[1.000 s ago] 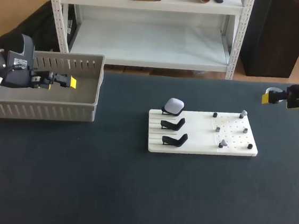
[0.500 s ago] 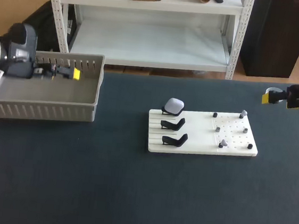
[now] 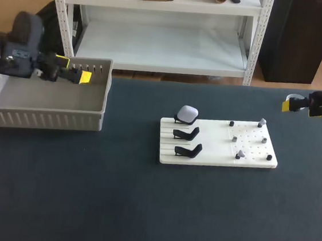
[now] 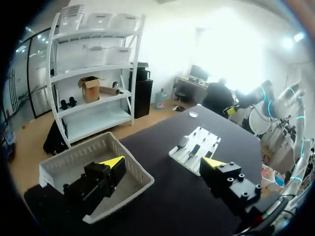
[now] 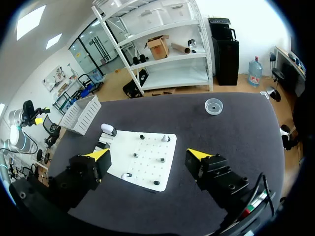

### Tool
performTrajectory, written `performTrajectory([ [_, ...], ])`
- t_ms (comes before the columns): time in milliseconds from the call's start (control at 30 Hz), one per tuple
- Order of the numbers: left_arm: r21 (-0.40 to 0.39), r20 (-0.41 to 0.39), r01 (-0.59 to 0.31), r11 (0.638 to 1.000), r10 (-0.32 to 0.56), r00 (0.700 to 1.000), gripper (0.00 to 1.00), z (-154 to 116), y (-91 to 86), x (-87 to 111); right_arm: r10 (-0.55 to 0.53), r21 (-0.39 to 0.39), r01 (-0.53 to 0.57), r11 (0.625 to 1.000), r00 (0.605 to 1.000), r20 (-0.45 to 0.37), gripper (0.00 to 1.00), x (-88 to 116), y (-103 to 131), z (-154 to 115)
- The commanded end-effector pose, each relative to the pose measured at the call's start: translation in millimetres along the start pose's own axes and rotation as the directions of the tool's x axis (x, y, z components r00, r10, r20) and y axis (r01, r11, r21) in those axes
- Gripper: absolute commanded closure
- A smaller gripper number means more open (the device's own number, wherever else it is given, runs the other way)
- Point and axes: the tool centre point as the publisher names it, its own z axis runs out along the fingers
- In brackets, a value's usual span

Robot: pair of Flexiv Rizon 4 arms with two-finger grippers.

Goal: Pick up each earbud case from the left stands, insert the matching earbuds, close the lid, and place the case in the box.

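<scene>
My left tool [image 3: 74,70] hangs above the grey box [image 3: 46,115] at the left of the desk [image 3: 140,210], fingers wide apart, holding nothing. Mid-desk, one white earbud case [image 3: 188,112] sits on the rearmost stand [image 3: 179,120] of the white board [image 3: 215,156]. My right tool [image 5: 147,155] hovers at the right, spread wide and empty.

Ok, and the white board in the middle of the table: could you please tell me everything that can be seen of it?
The white board is a flat rectangular plate, plastic by its look, lying flat on the dark table. Its left half is grooved and carries three black stands in a row. The rear one holds a closed, pale earbud case; the other two are empty. The right half has a grid of small holes, with six small pieces, dark and grey, standing on it. Neither arm touches the board.
</scene>
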Motion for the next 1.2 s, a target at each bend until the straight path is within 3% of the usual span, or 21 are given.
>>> performTrajectory([
  [33, 0.501, 0.361, -0.546, 0.671, 0.412, 0.837, 0.00, -5.9, 4.3, 4.7, -0.001, -0.002, 0.001, 1.000, 1.000, 0.000, 0.00, 0.3, -0.5, -0.4],
  [300, 0.503, 0.363, -0.546, 0.670, 0.410, 0.837, 0.00, -1.5, 0.7, 6.5, -0.001, -0.002, 0.001, 1.000, 1.000, 0.000, 0.00, 0.3, -0.5, -0.4],
  [333, 0.512, 0.368, -0.551, 0.660, 0.411, 0.834, 0.00, 4.7, -3.8, 6.9, -0.001, -0.002, 0.001, 1.000, 1.000, 0.000, 0.00, 0.3, -0.5, -0.4],
  [533, 0.506, 0.328, -0.537, 0.675, 0.425, 0.844, 0.00, 47.1, -22.3, -4.3, -0.001, -0.002, 0.001, 1.000, 1.000, 0.000, 0.00, 0.3, -0.5, -0.4],
  [633, 0.472, 0.330, -0.525, 0.708, 0.410, 0.850, 0.00, 67.6, -25.3, -6.0, -0.001, -0.002, 0.001, 1.000, 1.000, 0.000, 0.00, 0.3, -0.5, -0.4],
  [867, 0.503, 0.277, -0.478, 0.720, 0.390, 0.878, 0.00, 116.8, -37.3, -3.6, -0.001, -0.002, 0.001, 1.000, 1.000, 0.000, 0.00, 0.3, -0.5, -0.4],
  [1200, 0.494, 0.204, -0.491, 0.717, 0.454, 0.868, 0.00, 166.5, -51.3, 0.1, -0.001, -0.002, 0.001, 1.000, 1.000, 0.000, 0.00, 0.3, -0.5, -0.4],
])
